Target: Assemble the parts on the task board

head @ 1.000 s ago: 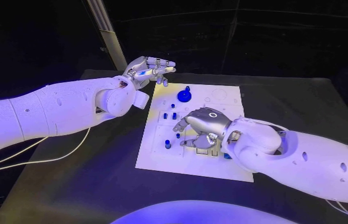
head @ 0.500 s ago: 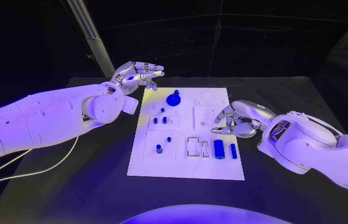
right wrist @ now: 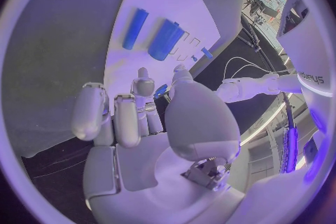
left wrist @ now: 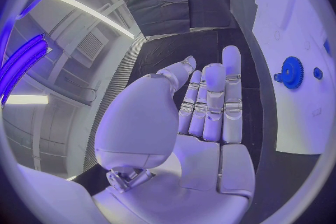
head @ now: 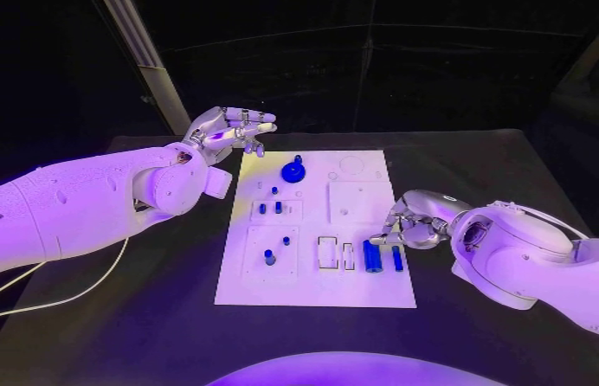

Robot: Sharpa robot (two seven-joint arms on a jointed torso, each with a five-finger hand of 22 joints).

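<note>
The left robot hand hovers empty off the far left corner of the white task board, fingers loosely apart, seemingly clear of the work. The right robot hand, fingers curled on nothing visible, moves above the board's right edge beside two blue bars. A blue gear stands near the far end on the white task board.
</note>
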